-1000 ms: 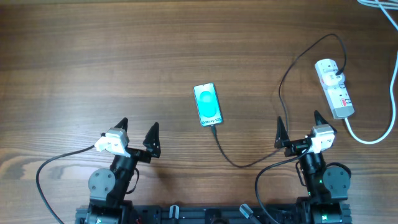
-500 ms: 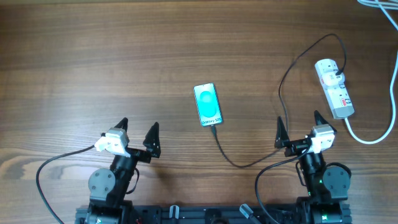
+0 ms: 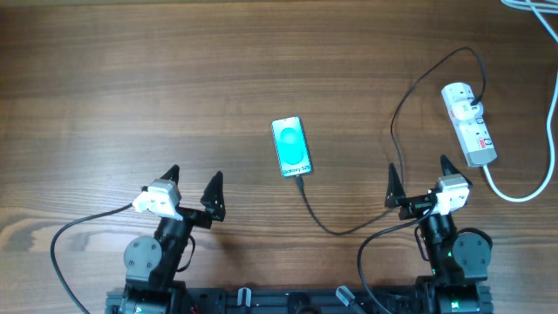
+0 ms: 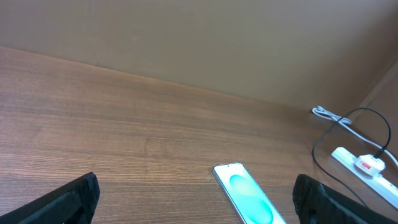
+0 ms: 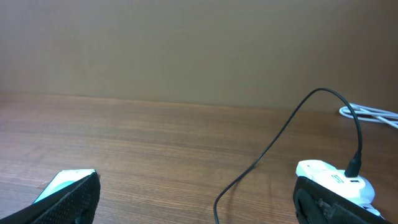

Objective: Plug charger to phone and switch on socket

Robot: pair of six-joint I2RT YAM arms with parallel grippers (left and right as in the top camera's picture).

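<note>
Standing spread wide with nothing between its black, pointed fingers, the right pincer (image 3: 419,167) hovers low near the near edge of the surface (image 3: 131,78). The left pincer (image 3: 193,176) is just as open and empty, well apart toward the other side.

The socket (image 3: 471,129) lies ahead and to the right of the right pincer, near the right edge. It is a smooth white plastic strip with rounded ends, and its long axis runs near to far with the far end leaning slightly left. The right arm is plainly the nearer one. A thick white cord (image 3: 523,196) loops off its near end.

The charger (image 3: 391,131), a thin black cable, leaves a white plug seated in the strip's far end. It arcs away, drops past the right pincer and curves back to the phone (image 3: 291,146).

The phone lies flat in the middle of the surface between the arms, somewhat closer to the left pincer. It is a slim glossy rectangle with a teal screen, its long axis near to far. The cable's tip meets its near short edge, though whether it is fully seated is too small to tell.

If it is, the remaining move is probably a press on the strip's switch, a reach forward and right for the right arm.
</note>
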